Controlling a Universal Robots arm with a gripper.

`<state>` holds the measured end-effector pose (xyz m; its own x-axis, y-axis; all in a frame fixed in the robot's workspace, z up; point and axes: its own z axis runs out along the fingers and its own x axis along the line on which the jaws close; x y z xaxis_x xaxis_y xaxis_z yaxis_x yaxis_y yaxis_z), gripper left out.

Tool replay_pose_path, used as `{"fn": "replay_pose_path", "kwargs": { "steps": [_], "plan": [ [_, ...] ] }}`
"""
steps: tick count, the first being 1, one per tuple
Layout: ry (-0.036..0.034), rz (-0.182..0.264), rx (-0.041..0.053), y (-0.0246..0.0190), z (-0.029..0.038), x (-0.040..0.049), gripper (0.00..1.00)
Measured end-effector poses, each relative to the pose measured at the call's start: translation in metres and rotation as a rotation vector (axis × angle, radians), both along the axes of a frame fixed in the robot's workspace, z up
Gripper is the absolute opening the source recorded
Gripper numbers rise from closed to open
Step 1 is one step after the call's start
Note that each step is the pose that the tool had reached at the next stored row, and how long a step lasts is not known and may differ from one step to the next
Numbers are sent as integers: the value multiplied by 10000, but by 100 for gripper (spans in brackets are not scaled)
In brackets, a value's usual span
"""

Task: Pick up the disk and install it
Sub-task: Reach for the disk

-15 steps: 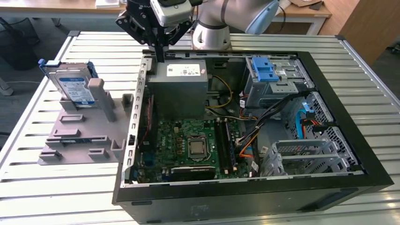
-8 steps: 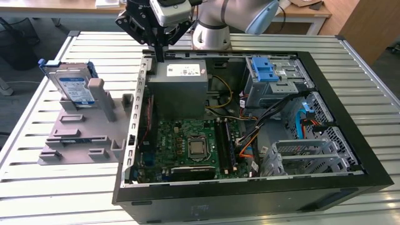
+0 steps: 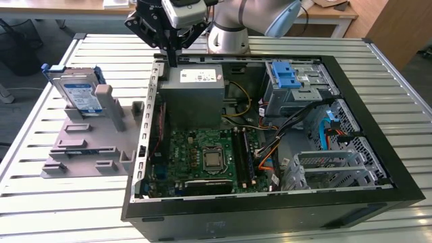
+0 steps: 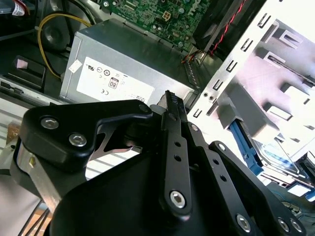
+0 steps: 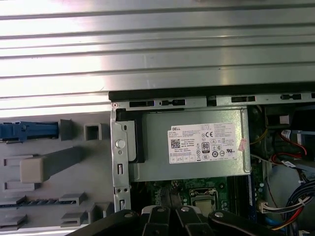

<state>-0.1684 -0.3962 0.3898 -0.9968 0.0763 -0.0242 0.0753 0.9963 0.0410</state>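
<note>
Above power supply (image 3: pixel 192 96), at rear rim of computer case (image 3: pixel 149 116), your gripper (image 3: pixel 173 62) hangs, fingers pressed together, empty. Disk (image 3: pixel 80 96) stands on edge in grey holder (image 3: pixel 88 147), outside case toward exterior view's left; upright pose likely leaves blue rails free for your grasp.

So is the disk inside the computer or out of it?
Out: the disk stands on edge in the grey holder, outside the open computer case, at the exterior view's left.
</note>
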Motion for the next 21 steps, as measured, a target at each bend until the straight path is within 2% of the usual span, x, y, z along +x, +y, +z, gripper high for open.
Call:
{"fn": "replay_pose_path", "kwargs": {
  "steps": [3,5,16,21],
  "plan": [
    [-1,1,-85,10,0,1,11],
    [0,2,-107,15,-1,1,11],
    [-1,2,-119,61,-6,-95,11],
    [0,2,-121,79,-9,-169,11]
  ]
}}
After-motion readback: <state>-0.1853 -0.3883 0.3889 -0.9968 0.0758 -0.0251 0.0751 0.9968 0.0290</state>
